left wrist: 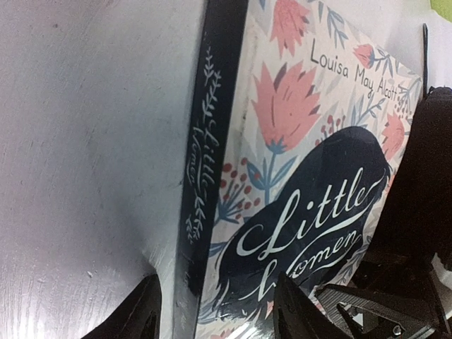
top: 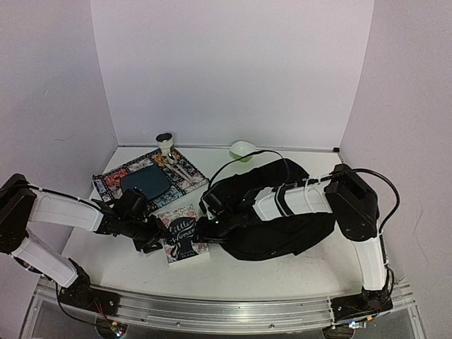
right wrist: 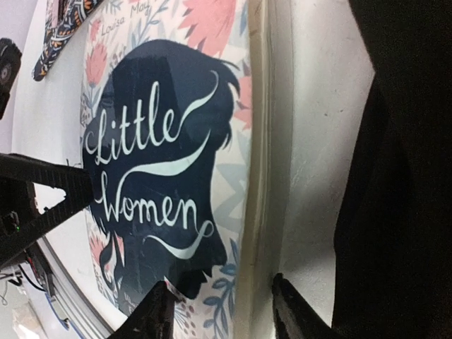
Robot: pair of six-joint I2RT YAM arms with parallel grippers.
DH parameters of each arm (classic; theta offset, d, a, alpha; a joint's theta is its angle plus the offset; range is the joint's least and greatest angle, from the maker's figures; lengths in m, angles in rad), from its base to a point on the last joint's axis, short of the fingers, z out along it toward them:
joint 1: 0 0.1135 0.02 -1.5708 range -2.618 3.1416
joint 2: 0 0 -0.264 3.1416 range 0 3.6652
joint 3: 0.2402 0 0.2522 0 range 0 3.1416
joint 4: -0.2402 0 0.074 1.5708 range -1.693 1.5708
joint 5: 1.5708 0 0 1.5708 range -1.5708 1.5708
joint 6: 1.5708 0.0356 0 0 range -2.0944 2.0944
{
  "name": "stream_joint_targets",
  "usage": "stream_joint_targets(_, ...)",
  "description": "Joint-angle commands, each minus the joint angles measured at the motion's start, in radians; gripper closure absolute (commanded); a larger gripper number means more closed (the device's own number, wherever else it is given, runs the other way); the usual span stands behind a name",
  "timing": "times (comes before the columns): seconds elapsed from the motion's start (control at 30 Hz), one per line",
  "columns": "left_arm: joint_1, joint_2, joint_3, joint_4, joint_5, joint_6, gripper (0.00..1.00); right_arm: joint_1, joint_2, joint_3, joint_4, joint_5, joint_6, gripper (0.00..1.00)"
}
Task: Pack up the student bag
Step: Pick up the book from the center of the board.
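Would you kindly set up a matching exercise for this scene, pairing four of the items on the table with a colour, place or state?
Things:
1. book
2. student bag
3. bowl
4. plate

Descriptions:
a. light green
b. black, lying right of the book
c. on the patterned mat
d. floral cover facing up

Pairs: 1-d; 2-b; 3-a; 4-c

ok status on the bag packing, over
Left gripper open, astride the book spine. Right gripper open at its page edge. Book on the table, not yet in the student bag. Right arm lies across the bag.
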Motion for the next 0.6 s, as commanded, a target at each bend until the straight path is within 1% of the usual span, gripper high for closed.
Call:
stream_joint_targets(0.0,-0.001,0.025,0.046,0.004,0.016,0.035,0.45,-0.006,0.021,0.04,-0.04,-0.068,-0.021,0.6)
stream_joint_targets(0.1,-0.001,0.029,0.053,0.004,0.015,0.044,0.46,-0.006,-0.003,0.037,-0.03,-0.09,-0.021,0.7)
stream_joint_targets(0.23,-0.001,0.039,0.067,0.004,0.015,0.056,0.46,-0.005,-0.037,0.017,0.031,-0.144,0.01,0.77)
stream_joint_targets(0.43,0.0,0.044,0.086,0.004,0.019,0.062,0.46,-0.004,-0.059,-0.01,0.148,-0.219,0.097,0.78)
stream_joint_targets(0.57,-0.001,0.048,0.091,0.004,0.028,0.068,0.46,-0.004,-0.063,0.003,0.166,-0.228,0.119,0.77)
